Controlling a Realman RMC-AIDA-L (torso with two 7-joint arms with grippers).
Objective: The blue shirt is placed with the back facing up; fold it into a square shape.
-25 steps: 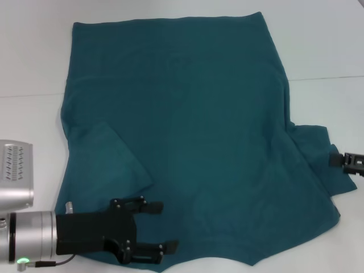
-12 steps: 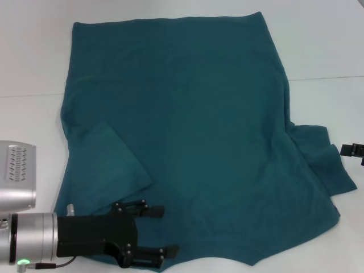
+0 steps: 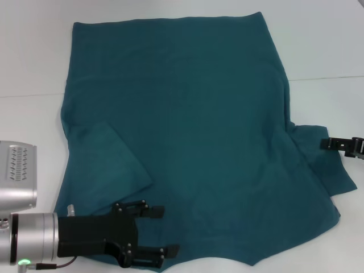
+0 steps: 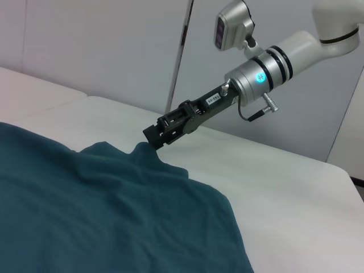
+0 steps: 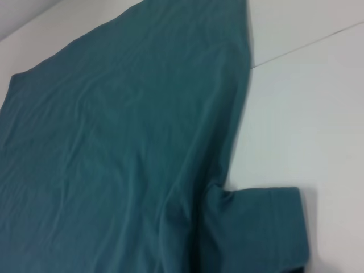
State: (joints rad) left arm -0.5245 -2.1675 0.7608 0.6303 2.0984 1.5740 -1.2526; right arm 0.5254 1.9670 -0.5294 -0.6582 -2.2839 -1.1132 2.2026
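- The blue shirt lies spread flat across the middle of the white table, back up, its left sleeve folded inward.
- It looks soft, light and limp; it should sag and wrinkle when lifted, so hems, sleeve edges and corners seem the best holds.
- The left gripper, fingers apart, hovers over the shirt's near-left edge.
- The right gripper meets the right sleeve; I cannot tell its finger state.
- Count: one shirt, two grippers.
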